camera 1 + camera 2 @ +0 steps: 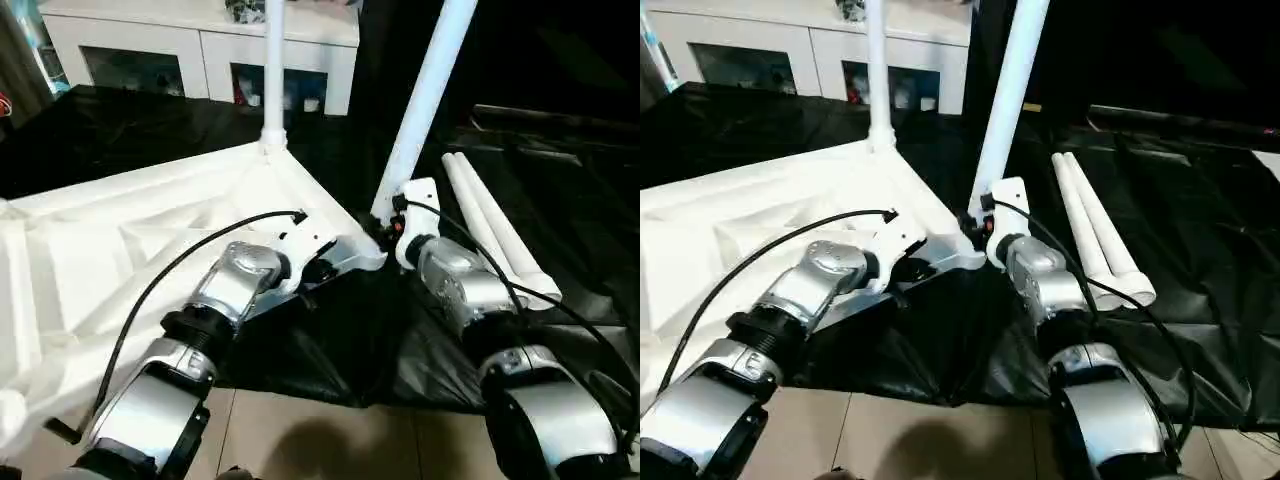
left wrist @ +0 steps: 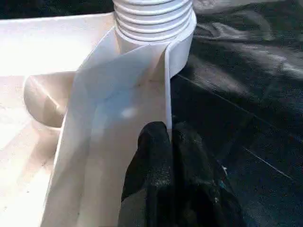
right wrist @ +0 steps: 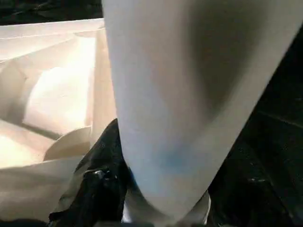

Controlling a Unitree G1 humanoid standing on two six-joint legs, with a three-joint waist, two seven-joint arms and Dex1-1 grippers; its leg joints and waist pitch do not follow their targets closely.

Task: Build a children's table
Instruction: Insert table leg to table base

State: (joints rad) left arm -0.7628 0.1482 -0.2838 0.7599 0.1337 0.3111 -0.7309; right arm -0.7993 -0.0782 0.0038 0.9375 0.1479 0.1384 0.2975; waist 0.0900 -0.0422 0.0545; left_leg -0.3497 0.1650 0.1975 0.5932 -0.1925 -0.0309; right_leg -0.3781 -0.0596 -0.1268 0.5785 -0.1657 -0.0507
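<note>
- silver forearms reach from the near edge toward the table top point(image 1: 120, 240), a white plastic square lying underside up on a black sheet point(image 1: 330, 350), its ribs forming shallow moulded pockets.
- left gripper point(image 2: 166, 142) is clenched on the thin rim wall of the table top, just beside a round corner socket point(image 2: 156, 28) with ridged rings.
- right gripper point(image 1: 385, 228) grasps a slanted leg point(image 1: 425, 95), a smooth round tapering white tube, at its lower end beside the table top's near corner.
- an upright leg point(image 1: 274, 75) stands in the table top's far corner socket.
- two spare legs point(image 1: 495, 230) lie side by side on the sheet, beyond the right gripper from the table top.
- a white glass-doored cabinet point(image 1: 200, 45) stands behind the table top.
</note>
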